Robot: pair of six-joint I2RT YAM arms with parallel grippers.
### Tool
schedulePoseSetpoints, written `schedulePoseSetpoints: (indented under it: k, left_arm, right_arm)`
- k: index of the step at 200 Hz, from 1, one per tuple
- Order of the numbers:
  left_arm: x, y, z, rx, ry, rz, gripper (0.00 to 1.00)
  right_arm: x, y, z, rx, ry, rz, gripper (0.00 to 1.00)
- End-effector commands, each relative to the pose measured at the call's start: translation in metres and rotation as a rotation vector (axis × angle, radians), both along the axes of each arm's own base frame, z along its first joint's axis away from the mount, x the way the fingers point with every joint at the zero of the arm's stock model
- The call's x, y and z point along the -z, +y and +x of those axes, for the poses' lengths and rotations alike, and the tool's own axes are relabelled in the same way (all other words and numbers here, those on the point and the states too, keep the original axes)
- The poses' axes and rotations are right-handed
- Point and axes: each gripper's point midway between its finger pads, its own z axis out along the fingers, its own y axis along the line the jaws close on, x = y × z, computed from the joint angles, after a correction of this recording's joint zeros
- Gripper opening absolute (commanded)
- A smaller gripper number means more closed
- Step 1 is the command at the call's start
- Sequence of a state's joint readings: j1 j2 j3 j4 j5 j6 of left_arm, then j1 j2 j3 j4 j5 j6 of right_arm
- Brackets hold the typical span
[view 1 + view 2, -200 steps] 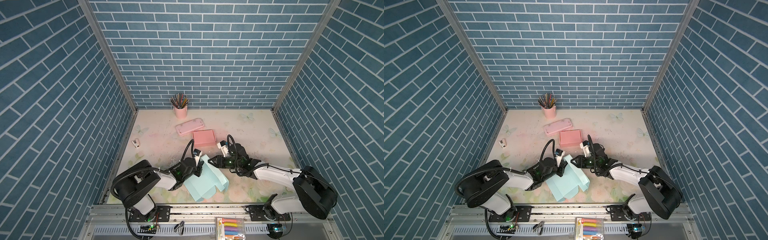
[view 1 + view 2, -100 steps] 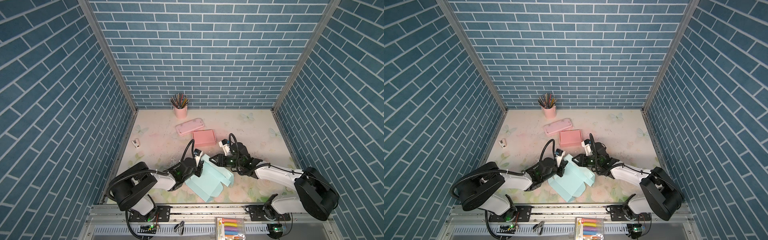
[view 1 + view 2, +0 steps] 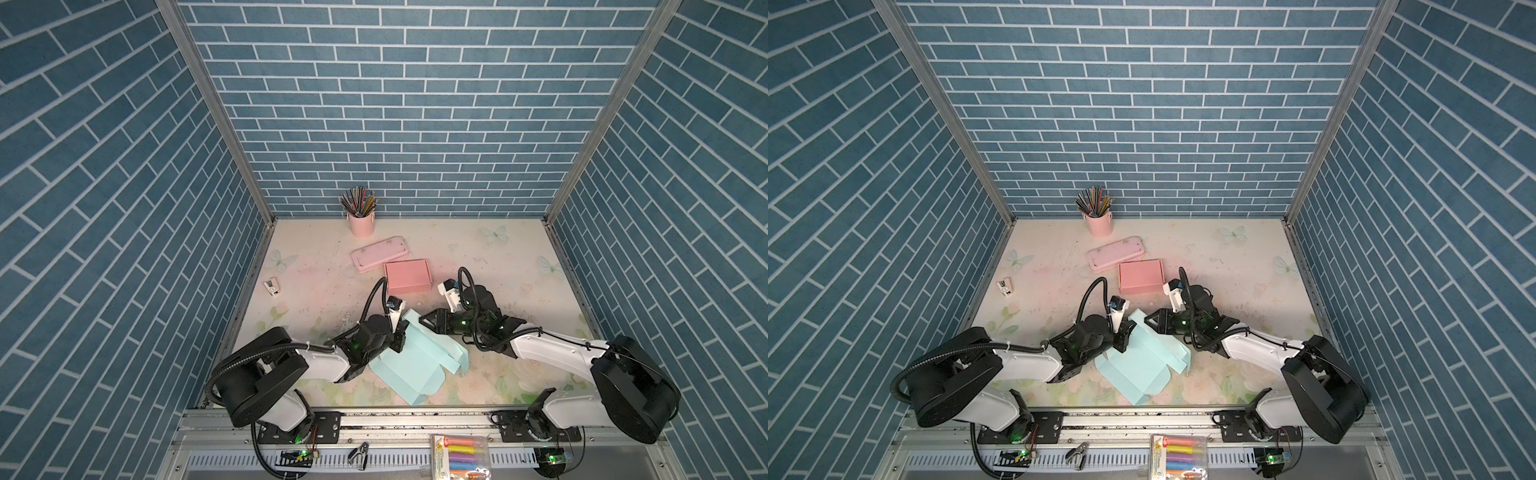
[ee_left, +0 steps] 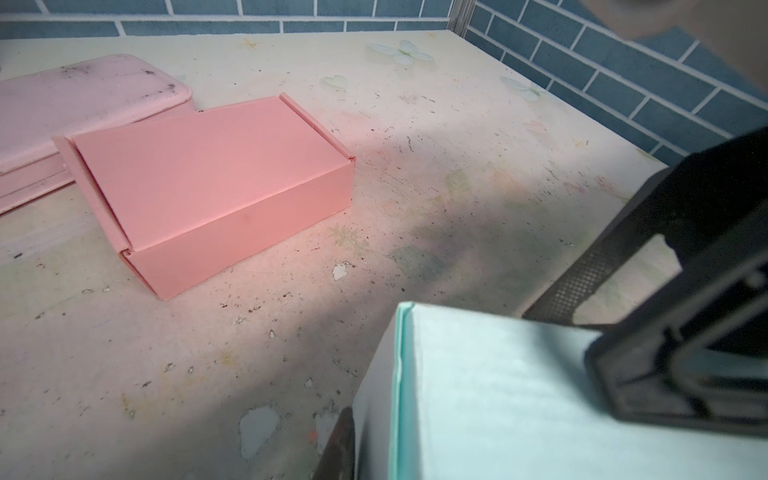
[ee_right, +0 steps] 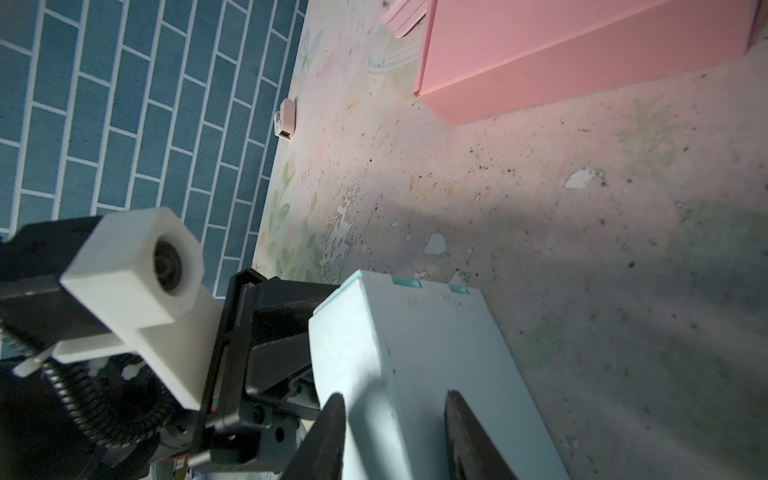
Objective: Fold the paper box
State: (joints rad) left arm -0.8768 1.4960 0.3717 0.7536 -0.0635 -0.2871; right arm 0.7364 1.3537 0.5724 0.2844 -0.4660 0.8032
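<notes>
Jaws of both grippers are parted at the half-folded, pale-teal paper box (image 3: 415, 357), its panels partly raised.

The desk (image 3: 478, 257) has a pale, scuffed floral top with faint butterflies. On it lie a closed pink box (image 3: 407, 275), a flat pink case (image 3: 380, 253) touching the box's far side, a pink cup of pencils (image 3: 361, 218) beyond the case at the back wall, and a small white object (image 3: 271, 288) well left of the box. Nearer than the box, the partly folded light-blue paper box (image 3: 411, 365) rests on the desk.
</notes>
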Motion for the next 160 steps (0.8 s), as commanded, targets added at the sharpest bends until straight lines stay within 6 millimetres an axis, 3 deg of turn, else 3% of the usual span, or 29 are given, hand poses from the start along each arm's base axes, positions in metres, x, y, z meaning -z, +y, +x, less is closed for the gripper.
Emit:
schedulePoseSetpoints:
  k: [1, 59, 112, 136, 160]
  left_arm:
    - [-0.011, -0.003, 0.003, -0.006, -0.024, -0.015, 0.18]
    - [-0.013, 0.0, 0.001, -0.013, -0.02, -0.014, 0.09]
    - [-0.007, 0.01, 0.004, -0.073, 0.029, 0.029, 0.07]
    - [-0.006, 0.012, 0.008, -0.1, 0.064, 0.042, 0.07]
    - [-0.002, 0.022, 0.016, -0.162, 0.105, 0.087, 0.06]
  right_arm:
    - [-0.008, -0.002, 0.002, -0.003, -0.042, -0.002, 0.41]
    - [-0.017, -0.009, 0.007, 0.017, -0.088, -0.05, 0.39]
    - [-0.114, -0.048, 0.013, 0.123, -0.482, -0.203, 0.39]
    - [-0.131, -0.063, 0.008, 0.14, -0.563, -0.278, 0.38]
    - [-0.133, -0.061, 0.002, 0.118, -0.591, -0.327, 0.35]
